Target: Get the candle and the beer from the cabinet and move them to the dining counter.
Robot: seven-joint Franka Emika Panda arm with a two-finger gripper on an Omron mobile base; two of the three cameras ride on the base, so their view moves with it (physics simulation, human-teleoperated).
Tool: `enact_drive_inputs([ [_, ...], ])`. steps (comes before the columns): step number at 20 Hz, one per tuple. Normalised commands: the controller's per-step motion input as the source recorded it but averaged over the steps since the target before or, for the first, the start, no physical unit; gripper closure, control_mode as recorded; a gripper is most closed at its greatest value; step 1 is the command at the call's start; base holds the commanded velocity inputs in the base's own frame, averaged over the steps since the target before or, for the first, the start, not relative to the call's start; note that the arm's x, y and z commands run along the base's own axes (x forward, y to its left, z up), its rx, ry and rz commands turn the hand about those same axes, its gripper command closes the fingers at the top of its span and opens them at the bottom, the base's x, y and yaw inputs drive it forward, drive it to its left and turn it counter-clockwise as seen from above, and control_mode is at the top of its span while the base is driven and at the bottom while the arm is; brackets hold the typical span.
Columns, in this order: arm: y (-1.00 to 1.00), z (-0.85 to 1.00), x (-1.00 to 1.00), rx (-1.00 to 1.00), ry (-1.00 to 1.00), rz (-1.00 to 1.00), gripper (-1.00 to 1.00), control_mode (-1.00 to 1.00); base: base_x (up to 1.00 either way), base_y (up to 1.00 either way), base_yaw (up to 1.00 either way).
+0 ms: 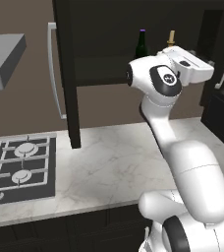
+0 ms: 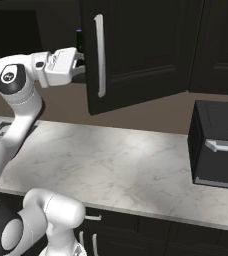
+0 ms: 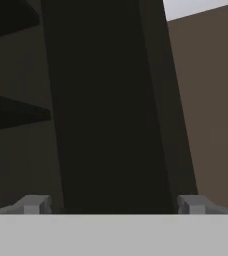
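The wall cabinet (image 1: 104, 44) is standing open above a grey-white marble counter (image 1: 114, 167), its doors swung outward, each carrying a long vertical silver bar handle (image 2: 100, 55). Inside, on the shelf, the beer bottle (image 1: 142, 45) is standing upright, dark glass with a purple cap, and the tan-gold candle (image 1: 171, 38) is standing upright just to its right, the two near each other but apart. The white arm is reaching up from the base, its hand sitting level with the shelf, right in front of the candle.

The gripper (image 3: 113, 204) is standing wide open, grasping nothing; in the hand view its two grey fingertips (image 3: 33, 204) are sitting far apart, looking at a dark upright panel, with dim shelf edges to one side and brown wall to the other. From the right base view, the hand (image 2: 61, 66) is pointing toward the edge of the open door, and the bottle's purple cap is peeking just above it.

A gas hob (image 1: 18, 167) is lying set into the marble at the left, with a grey range hood (image 1: 3, 59) hanging above it against the brown wall. A black box-shaped appliance (image 2: 218, 150) is resting on the counter at the right. Dark low cabinets are running beneath the counter.
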Motion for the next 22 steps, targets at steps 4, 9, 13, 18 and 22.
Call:
enact_drive_inputs([
  [4, -0.59, 0.00, -0.31, 0.00, 0.02, -0.06, -1.00, -1.00, 0.00, 0.00, 0.00],
  [9, -0.61, 0.00, -0.27, 0.00, 0.04, -0.10, -1.00, -1.00, 0.00, 0.00, 0.00],
  [13, -0.61, 0.00, -0.23, 0.00, 0.05, -0.11, -1.00, -1.00, 0.00, 0.00, 0.00],
  [18, -0.56, 0.00, -0.10, 0.00, 0.06, -0.16, -1.00, -1.00, 0.00, 0.00, 0.00],
  [22, -0.59, 0.00, -0.03, 0.00, 0.06, -0.18, -1.00, -1.00, 0.00, 0.00, 0.00],
])
